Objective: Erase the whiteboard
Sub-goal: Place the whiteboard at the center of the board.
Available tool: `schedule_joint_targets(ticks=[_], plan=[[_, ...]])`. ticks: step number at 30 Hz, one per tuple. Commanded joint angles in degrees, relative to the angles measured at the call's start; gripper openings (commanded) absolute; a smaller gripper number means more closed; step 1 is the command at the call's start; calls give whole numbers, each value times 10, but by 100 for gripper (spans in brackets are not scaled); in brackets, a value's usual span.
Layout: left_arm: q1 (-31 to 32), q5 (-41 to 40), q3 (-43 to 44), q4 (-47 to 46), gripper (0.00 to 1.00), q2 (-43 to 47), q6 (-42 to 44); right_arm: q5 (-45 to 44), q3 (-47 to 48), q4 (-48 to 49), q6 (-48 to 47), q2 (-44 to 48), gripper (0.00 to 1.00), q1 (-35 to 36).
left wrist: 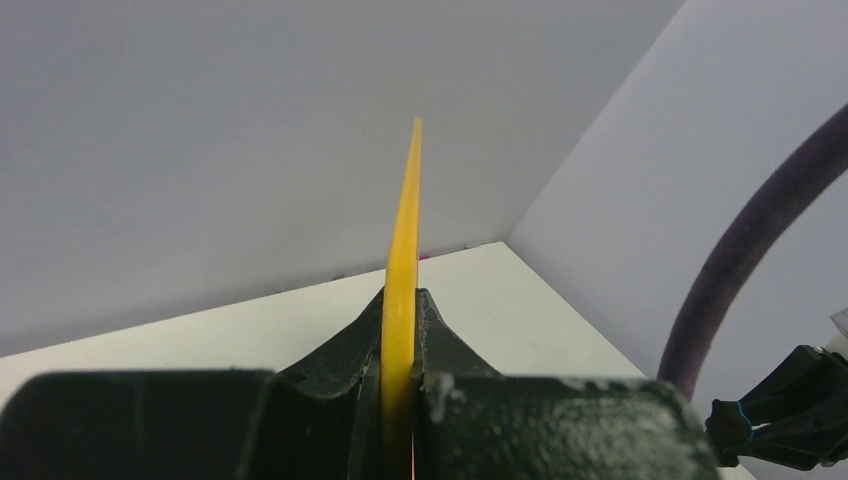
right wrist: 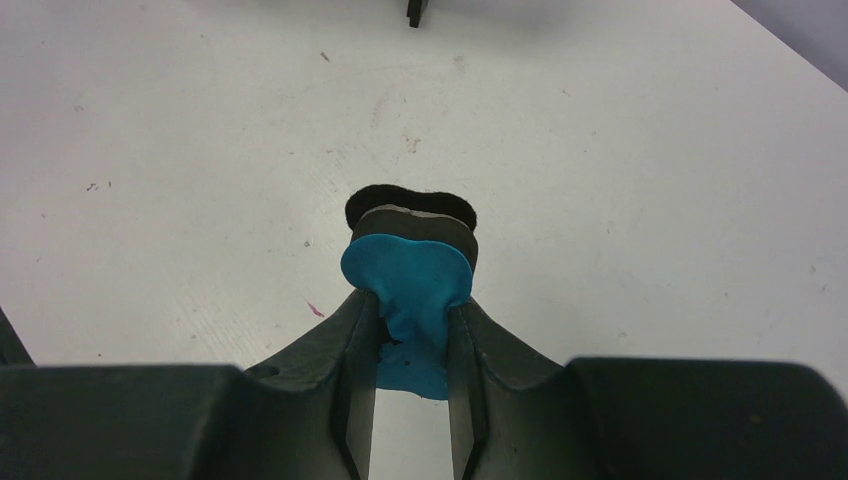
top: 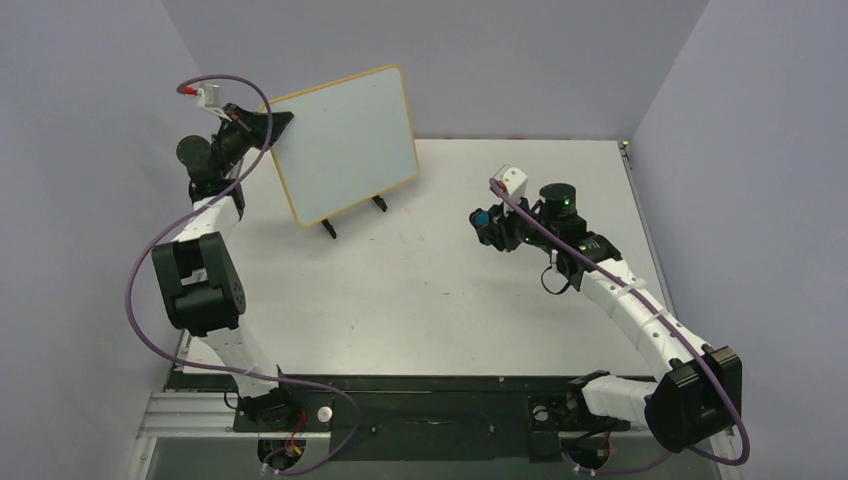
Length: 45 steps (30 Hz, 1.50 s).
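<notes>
My right gripper (right wrist: 412, 305) pinches the eraser (right wrist: 405, 268); my left gripper (left wrist: 400, 302) clamps the whiteboard (top: 345, 145) by its edge. Its face looks clean, so erasing seems done; only releasing remains.

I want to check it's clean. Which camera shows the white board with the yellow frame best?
Top external view: the glossy white, yellow-framed whiteboard shows its broad blank face. Left wrist shows only its yellow edge, pinched by the left gripper. Right wrist misses it.
</notes>
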State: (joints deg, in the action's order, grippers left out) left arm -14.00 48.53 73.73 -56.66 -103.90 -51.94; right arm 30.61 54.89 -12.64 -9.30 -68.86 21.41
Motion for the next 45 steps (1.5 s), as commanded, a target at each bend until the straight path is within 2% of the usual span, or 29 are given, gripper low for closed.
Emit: schedule_joint_targets(ticks=[1,6,13,18,23,29,33,45], plan=[[-22,12,96,-63,0,-36,-8,14,-1,30,3,-3,0,0],[-41,31,141,-65,0,-99,-6,17,6,21,2,-22,0,1],[-48,48,143,-118,0,-158,-39,14,12,9,-9,-43,0,13],[-48,51,104,-189,0,-171,-48,8,17,1,-16,-57,0,24],[-54,56,47,-187,0,-166,22,5,19,-2,-18,-65,0,26],[-65,55,4,-211,4,-173,52,6,20,-4,-16,-68,0,26],[-78,50,30,-224,4,-186,47,7,20,-2,-13,-71,0,26],[-86,82,135,-169,4,-236,89,2,22,-6,-17,-93,0,32]])
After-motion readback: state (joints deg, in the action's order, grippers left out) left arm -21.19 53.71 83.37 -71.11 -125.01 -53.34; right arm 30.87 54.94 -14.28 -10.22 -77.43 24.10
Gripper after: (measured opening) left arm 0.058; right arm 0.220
